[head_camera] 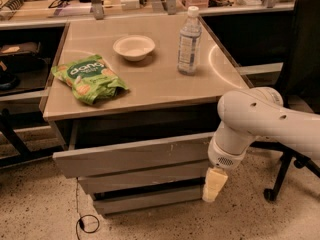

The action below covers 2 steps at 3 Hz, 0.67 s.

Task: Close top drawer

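The camera view shows the top drawer (132, 156) partly open under the worktop (160, 81), its long grey front panel standing out a little beyond the two shorter drawer fronts (147, 178) below. The pincer (214, 184) points downward just beside the panel's right end; whether it is released or clenched cannot be told. On the worktop lie a green snack bag (89, 78), a white bowl (133, 47) and a water bottle (189, 41), standing upright.

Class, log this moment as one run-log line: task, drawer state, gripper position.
task: close top drawer | drawer state: partly open | gripper: at drawer front's right end | tabletop: chip bag, bowl, water bottle
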Motion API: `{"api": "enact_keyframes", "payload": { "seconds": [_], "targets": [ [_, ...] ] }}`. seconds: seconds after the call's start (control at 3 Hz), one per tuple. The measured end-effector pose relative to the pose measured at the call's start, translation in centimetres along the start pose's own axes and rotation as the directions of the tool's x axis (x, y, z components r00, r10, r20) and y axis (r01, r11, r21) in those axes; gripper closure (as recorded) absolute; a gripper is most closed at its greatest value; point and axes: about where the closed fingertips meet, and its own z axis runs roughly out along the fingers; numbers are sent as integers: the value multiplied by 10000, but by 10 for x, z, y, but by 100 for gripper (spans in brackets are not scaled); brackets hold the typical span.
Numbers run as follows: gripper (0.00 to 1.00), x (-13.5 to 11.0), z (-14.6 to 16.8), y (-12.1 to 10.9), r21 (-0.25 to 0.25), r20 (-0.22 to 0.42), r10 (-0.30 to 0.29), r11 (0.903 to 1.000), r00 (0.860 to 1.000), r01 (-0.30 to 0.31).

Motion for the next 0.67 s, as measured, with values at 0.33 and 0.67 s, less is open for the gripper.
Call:
{"api": "enact_keyframes", "payload": {
  "seconds": [0.33,0.67],
  "targets": [
    [42,0,0,0,0,0,0,10000,10000,0],
    [66,0,0,0,1,-1,-1,10000,10000,1]
  ]
}}
